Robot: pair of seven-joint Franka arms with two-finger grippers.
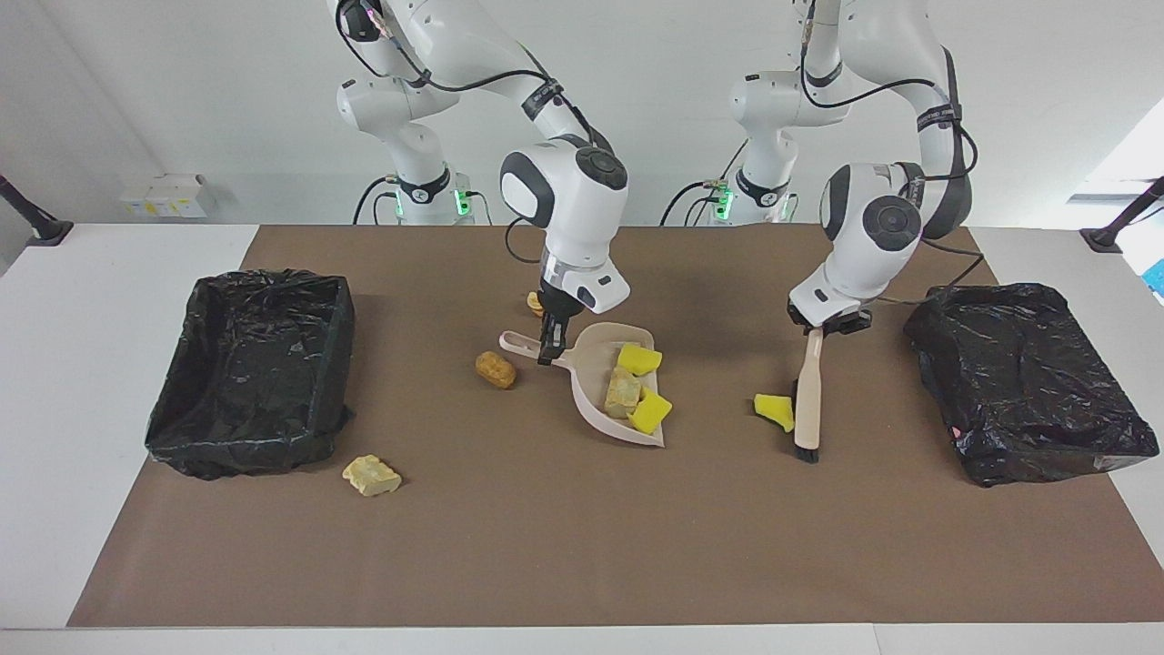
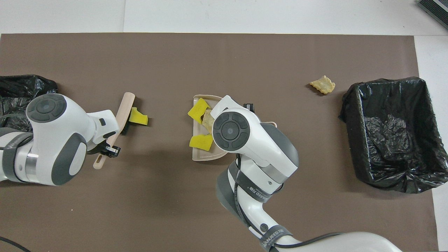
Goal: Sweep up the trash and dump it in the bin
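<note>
- White walls back a white counter (image 1: 109,382) carrying a brown mat (image 1: 582,546); one black-lined bin (image 1: 255,364) sits at the right arm's end and a second bin (image 1: 1028,382) at the left arm's end.
- Judged from how things lie, the job is under halfway: three of the trash pieces are in the dustpan (image 1: 591,400), four are loose on the mat, and nothing has been dumped as far as the bins show.
- Right hand (image 1: 551,350) is pressed tight on the dustpan's handle near mid-mat, the pan's mouth pointing toward the left arm's end and its lip low to the mat.
- Left hand (image 1: 823,326) is pinched on the brush (image 1: 807,400) by its handle end, the bristle edge down at the mat.
- In the pan, just below the right hand's grip, lie two yellow sponges (image 1: 639,358) and a tan lump (image 1: 624,389) between them.
- A loose yellow sponge (image 1: 774,410) touches the brush's bristle side, below the left hand, with open mat between it and the pan's mouth; sweeping it in looks like the step in hand.
- An orange-brown lump (image 1: 495,369) lies beside the pan's handle, close to the right hand on the bin side.
- A small orange scrap (image 1: 535,303) peeks out close to the right hand's wrist, mostly hidden.
- A pale lump (image 1: 371,475) lies well away from both hands, near the bin at the right arm's end.
</note>
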